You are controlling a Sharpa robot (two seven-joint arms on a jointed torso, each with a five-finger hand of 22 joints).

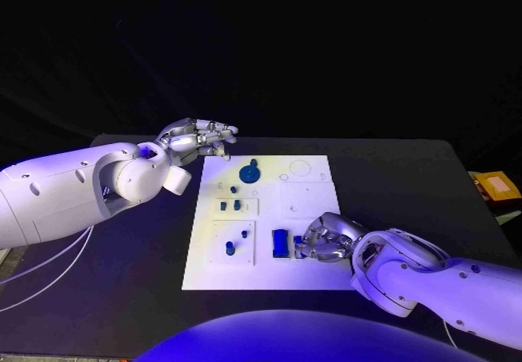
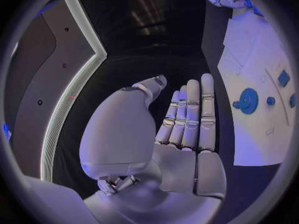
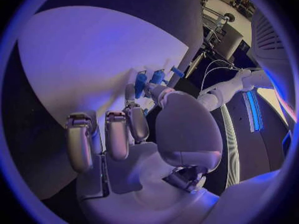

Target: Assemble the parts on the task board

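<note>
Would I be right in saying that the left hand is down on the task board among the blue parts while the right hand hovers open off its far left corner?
Not quite, the hands are swapped. The head view shows the right hand down on the task board among the blue parts, while the left hand hovers open off its far left corner.

The silver right hand (image 1: 327, 240) holds a small blue part (image 1: 298, 244) (its curled fingers cover the white task board (image 1: 207, 260) there). The board's faint outlines stay too small to read.

White rounded arms (image 1: 66, 192), silver jointed fingers (image 2: 190, 114), thin white cables (image 1: 44, 264).
</note>
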